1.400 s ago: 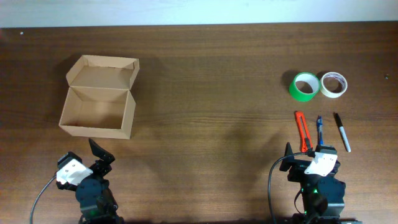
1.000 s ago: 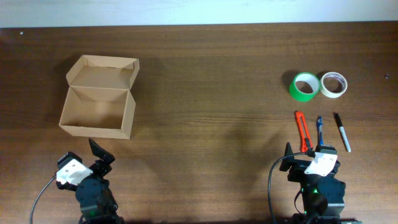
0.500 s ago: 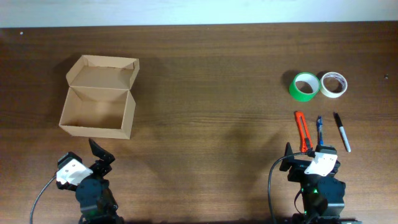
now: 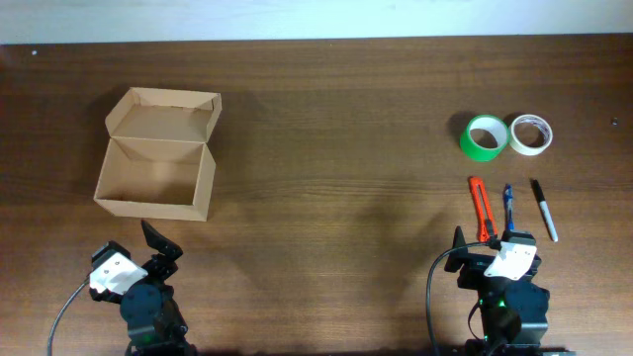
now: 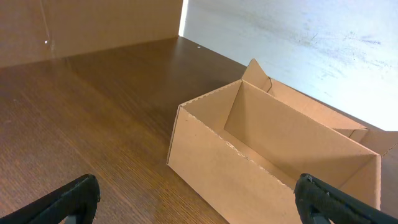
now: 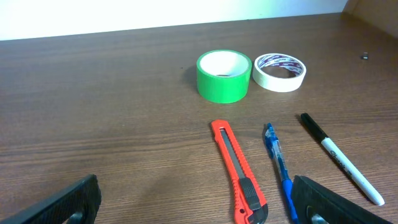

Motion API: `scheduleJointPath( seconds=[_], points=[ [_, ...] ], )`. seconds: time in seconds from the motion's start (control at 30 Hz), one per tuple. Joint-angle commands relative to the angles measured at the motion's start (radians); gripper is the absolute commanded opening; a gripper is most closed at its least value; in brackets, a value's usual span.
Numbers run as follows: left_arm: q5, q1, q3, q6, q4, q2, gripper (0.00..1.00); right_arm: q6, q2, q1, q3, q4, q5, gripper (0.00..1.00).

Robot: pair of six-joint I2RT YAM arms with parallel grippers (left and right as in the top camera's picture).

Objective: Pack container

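Observation:
The container, a brown cardboard box (image 4: 155,180) with its flap lid folded back, stands open and empty at the left; it also shows in the right part of the left wrist view (image 5: 273,155). My left gripper (image 4: 158,249) (image 5: 199,202) is open and empty just in front of it. At the right lie a green tape roll (image 4: 484,136) (image 6: 222,75), a white tape roll (image 4: 531,134) (image 6: 280,71), an orange box cutter (image 4: 482,209) (image 6: 238,180), a blue pen (image 4: 508,205) (image 6: 277,165) and a black marker (image 4: 544,210) (image 6: 340,158). My right gripper (image 4: 487,247) (image 6: 199,202) is open and empty just short of the cutter.
The table's far edge (image 4: 316,40) meets a white wall. Bare brown wood (image 4: 336,168) lies between the box and the items at the right.

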Motion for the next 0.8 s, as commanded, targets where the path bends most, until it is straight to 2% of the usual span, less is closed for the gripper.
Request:
scheduleJointPath(
  seconds=[0.0, 0.2, 0.33, 0.43, 0.57, 0.63, 0.77],
  points=[
    [-0.003, -0.005, -0.006, 0.008, -0.002, -0.011, 1.00, 0.003, -0.009, -0.007, -0.007, -0.002, 0.008, 0.99],
    [-0.002, -0.005, -0.006, 0.007, 0.011, -0.011, 1.00, 0.003, -0.009, -0.007, -0.007, -0.002, 0.008, 0.99],
    [0.080, -0.005, -0.005, 0.008, 0.002, -0.011, 1.00, 0.003, -0.009, -0.007, -0.007, 0.004, 0.008, 0.99],
    [0.088, -0.005, -0.005, 0.007, 0.007, -0.011, 1.00, 0.004, -0.009, -0.006, -0.007, 0.002, 0.008, 0.99],
    [0.288, -0.005, 0.010, 0.008, 0.019, -0.011, 1.00, 0.045, -0.009, -0.007, -0.007, 0.034, 0.008, 0.99],
    [0.330, -0.005, 0.052, 0.008, -0.046, -0.004, 1.00, 0.080, -0.009, -0.007, -0.001, 0.066, 0.004, 0.99],
    [0.305, -0.002, 0.201, 0.048, -0.193, 0.065, 1.00, 0.105, 0.016, -0.009, 0.062, 0.079, 0.010, 0.99]
  ],
)
